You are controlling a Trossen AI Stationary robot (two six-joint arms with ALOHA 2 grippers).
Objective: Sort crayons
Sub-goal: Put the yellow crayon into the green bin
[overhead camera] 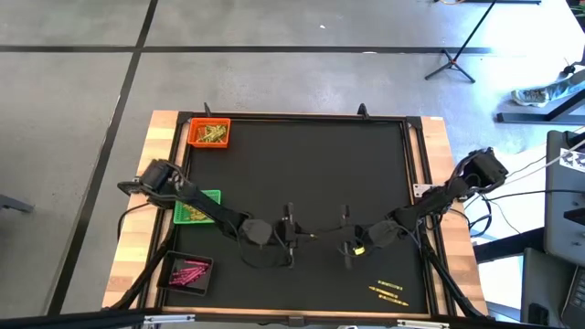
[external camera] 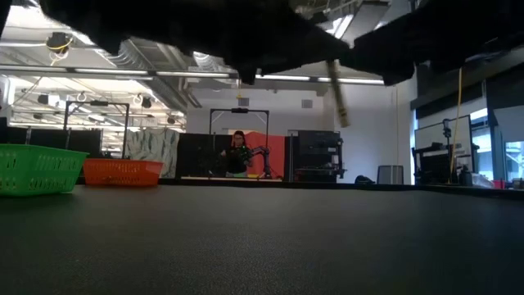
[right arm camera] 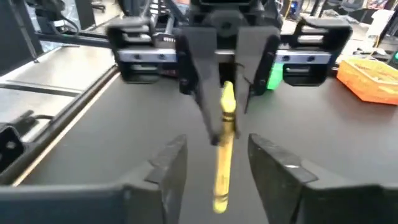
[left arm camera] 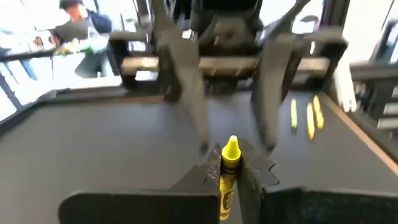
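A yellow crayon [right arm camera: 222, 149] hangs above the middle of the black mat [overhead camera: 302, 164], between my two grippers, which face each other. My left gripper [left arm camera: 231, 165] is shut on it. My right gripper [right arm camera: 217, 146] is open, with one finger on either side of the crayon's lower part and a gap on both sides. In the low view the crayon [external camera: 338, 92] shows steeply tilted, high above the mat. A few more yellow crayons [overhead camera: 388, 291] lie flat on the mat at the near right. My left gripper pinches the crayon's paper-wrapped body [left arm camera: 227, 177] between its two fingers, just below the pointed tip [left arm camera: 231, 146]. The fingers come roughly level from the table's left and lie across the crayon. The crayon stands steeply, tip up, its lower end [right arm camera: 217, 202] hanging clear of the mat.
Along the mat's left side stand an orange tray [overhead camera: 209, 133] at the far corner, a green tray [overhead camera: 196, 207] under my left arm, and a black tray [overhead camera: 187, 272] with pink crayons at the near corner. A person [external camera: 237, 153] sits in the room beyond.
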